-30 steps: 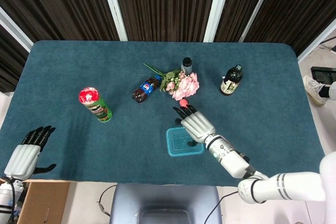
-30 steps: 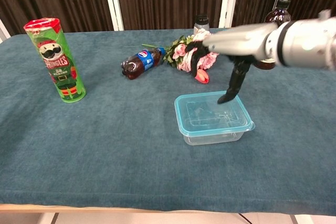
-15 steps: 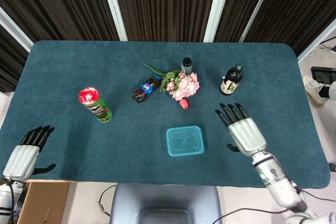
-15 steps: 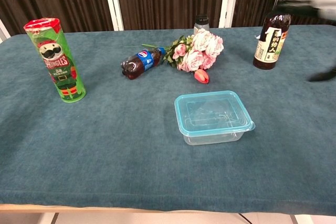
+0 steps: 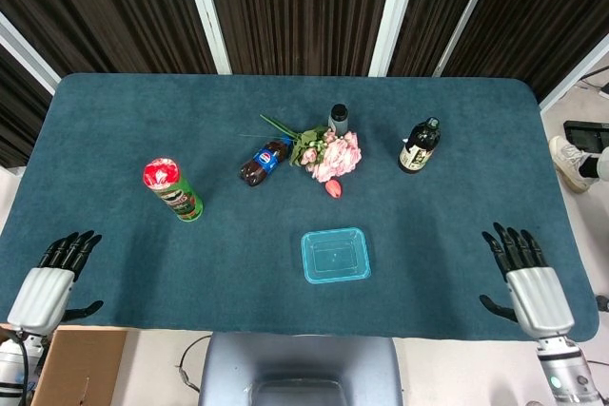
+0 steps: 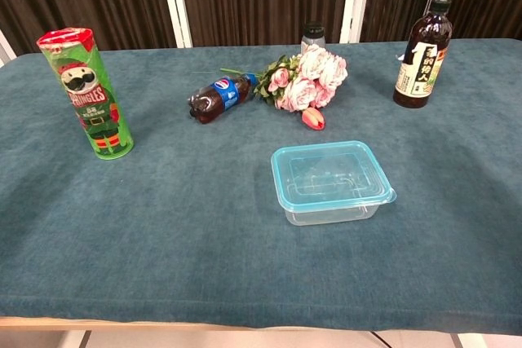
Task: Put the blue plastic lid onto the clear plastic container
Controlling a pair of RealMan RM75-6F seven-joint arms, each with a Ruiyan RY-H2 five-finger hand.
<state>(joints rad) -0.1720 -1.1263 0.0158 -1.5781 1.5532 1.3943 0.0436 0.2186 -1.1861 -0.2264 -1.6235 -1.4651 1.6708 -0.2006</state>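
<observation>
The blue plastic lid (image 5: 335, 255) (image 6: 329, 172) lies flat on top of the clear plastic container (image 6: 334, 210), near the table's front edge, a little right of centre. My right hand (image 5: 531, 285) hangs open off the table's front right corner, fingers spread, holding nothing. At the front left corner, my left hand (image 5: 49, 277) is likewise open and empty. Neither hand shows in the chest view.
A green Pringles can (image 5: 173, 190) (image 6: 87, 92) stands at the left. A Pepsi bottle (image 5: 264, 161) lies beside a bunch of pink flowers (image 5: 329, 154), with a small dark-capped jar (image 5: 338, 119) behind. A dark sauce bottle (image 5: 418, 146) (image 6: 421, 53) stands at the right.
My right hand has pulled away from the lidded container, moving right and back to the table's front right corner. The lid stays on the container. The left hand has barely moved.
</observation>
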